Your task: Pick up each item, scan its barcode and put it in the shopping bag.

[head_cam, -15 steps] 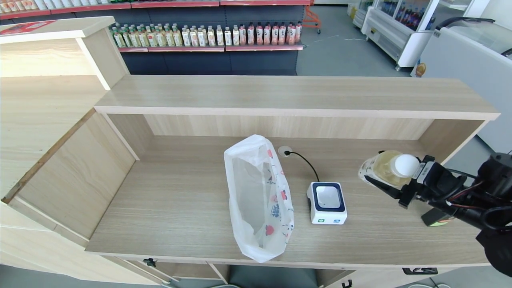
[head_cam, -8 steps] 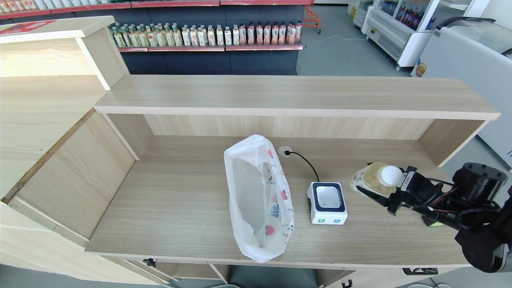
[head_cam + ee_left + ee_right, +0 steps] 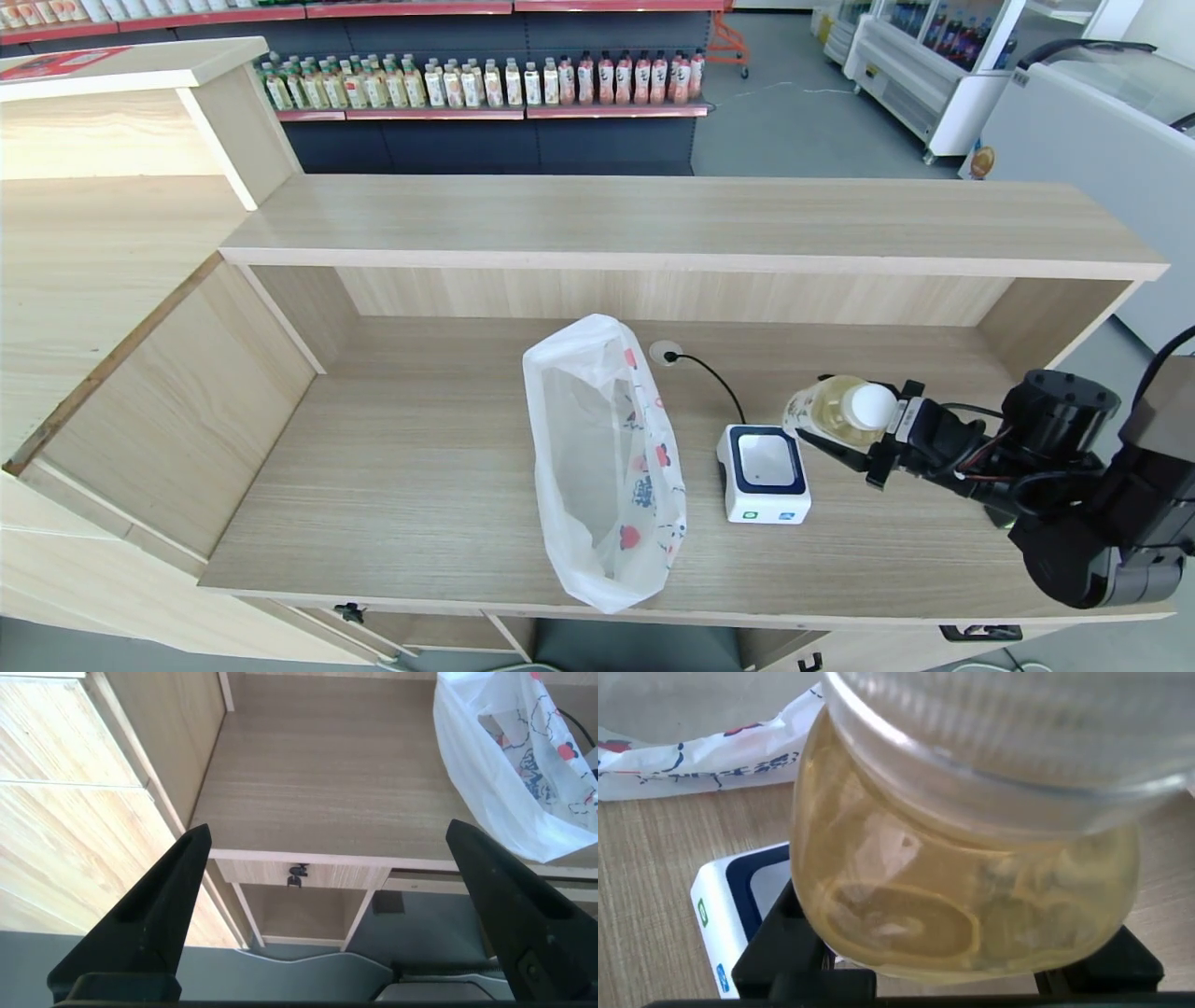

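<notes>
The right claw [image 3: 814,422] pinches a bottle [image 3: 826,403] between its dark fingers [image 3: 789,952], holding it off the table [image 3: 420,467] just right of the scanner [image 3: 764,471]. The bottle is clear, rounded plastic with a smooth body and a ribbed white cap [image 3: 873,407]. It is filled with pale yellow liquid and lies tilted, with the cap turned toward the arm. In the head view its base end overlaps the scanner's far right corner. In the right wrist view the bottle [image 3: 971,877] bulges wide, with the scanner [image 3: 738,905] behind it.

The scanner is a boxy white block with rounded corners and a glossy window framed in dark blue. A thin black cable [image 3: 714,378] curves from it to a round grommet [image 3: 665,353] farther back in the table.

Left of the scanner stands the shopping bag [image 3: 607,467], thin and crinkled, of translucent white plastic with small red and blue prints. Its mouth gapes open and its near end reaches the table's near edge.

The table is a pale wood-grain laminate recessed under a raised shelf.

The left claw [image 3: 327,835] is spread wide, its black wedge-shaped fingers [image 3: 149,915] well apart. It hangs beyond the table's [image 3: 318,775] near edge, left of the bag [image 3: 523,765], with nothing between the fingers.
</notes>
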Controlling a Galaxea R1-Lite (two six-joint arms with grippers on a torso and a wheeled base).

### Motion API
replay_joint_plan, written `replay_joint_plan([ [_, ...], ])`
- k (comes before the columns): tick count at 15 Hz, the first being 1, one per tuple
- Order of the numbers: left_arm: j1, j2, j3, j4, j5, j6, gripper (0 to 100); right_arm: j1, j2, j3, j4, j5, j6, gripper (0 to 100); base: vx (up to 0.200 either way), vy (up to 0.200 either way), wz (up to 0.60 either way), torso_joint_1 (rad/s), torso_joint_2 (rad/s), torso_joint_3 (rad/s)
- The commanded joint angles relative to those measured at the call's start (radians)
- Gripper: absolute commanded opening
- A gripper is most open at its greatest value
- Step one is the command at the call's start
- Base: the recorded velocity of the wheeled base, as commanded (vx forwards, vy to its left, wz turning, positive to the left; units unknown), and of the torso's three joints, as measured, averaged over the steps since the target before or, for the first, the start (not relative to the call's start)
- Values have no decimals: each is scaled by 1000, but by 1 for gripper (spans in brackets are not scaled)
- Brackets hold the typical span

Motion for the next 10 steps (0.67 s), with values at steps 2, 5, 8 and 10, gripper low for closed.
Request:
replay_joint_plan([
  [2,1,0,0,0,0,0,100,6,46,-30,0,1,-4,0,0,0,0,0,0,0],
  [5,1,0,0,0,0,0,100,21,72,-33,0,35,-50,0,0,0,0,0,0,0],
  [8,1,0,0,0,0,0,100,37,107,-83,0,41,-68,0,0,0,0,0,0,0],
  [10,1,0,0,0,0,0,100,37,127,-105,0,45,-78,0,0,0,0,0,0,0],
])
